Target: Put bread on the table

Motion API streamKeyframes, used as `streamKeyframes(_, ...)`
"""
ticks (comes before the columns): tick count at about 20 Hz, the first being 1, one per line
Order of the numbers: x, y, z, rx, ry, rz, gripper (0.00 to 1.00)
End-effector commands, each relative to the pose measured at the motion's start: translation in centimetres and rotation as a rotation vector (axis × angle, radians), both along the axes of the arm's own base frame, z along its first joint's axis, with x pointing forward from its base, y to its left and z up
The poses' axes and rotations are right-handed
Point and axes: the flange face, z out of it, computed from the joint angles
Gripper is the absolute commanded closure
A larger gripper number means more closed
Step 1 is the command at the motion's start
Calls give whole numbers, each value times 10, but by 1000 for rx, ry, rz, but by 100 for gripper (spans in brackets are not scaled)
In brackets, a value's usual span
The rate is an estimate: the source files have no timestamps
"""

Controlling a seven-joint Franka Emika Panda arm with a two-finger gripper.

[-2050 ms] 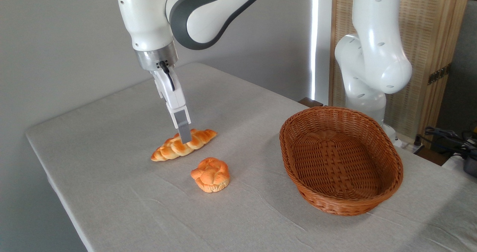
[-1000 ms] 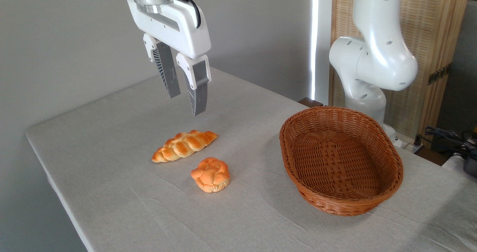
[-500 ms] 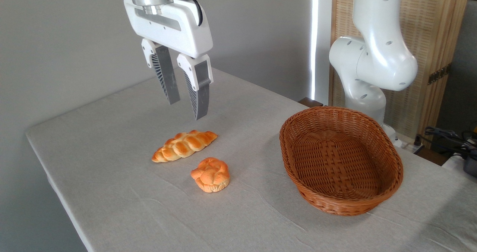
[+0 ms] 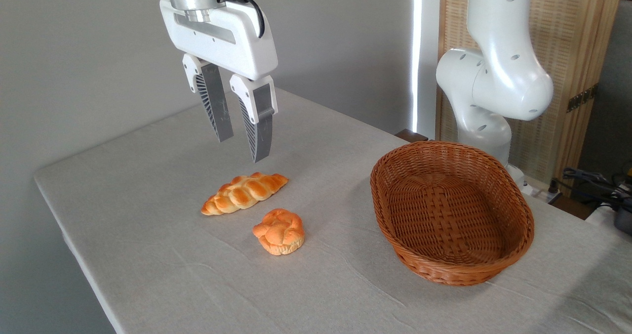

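My gripper [image 4: 241, 150] hung in the air with its two ribbed fingers [image 4: 258, 129] pointing down, spread apart with a clear gap between them, and nothing held. It sat above the surface [image 4: 148, 255] and well above the bread [image 4: 244, 192], not touching it. The bread lay flat on the grey cloth, a long braided golden-orange loaf angled so that its right end sat farther back than its left. Just in front of it, close but apart, I could see a small round knotted bun [image 4: 279, 231], also resting on the cloth. Farther to the right, well apart from both, stood a brown oval wicker basket [image 4: 513, 255] with nothing visible inside. Behind the basket rose the arm's white base and lower joints [image 4: 493, 77], with a slatted wooden screen [image 4: 582, 37] at the back.
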Motion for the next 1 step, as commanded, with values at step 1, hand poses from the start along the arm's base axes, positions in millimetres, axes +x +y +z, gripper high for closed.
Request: streamKeyframes(1, 2, 1, 3, 13, -8, 5, 0)
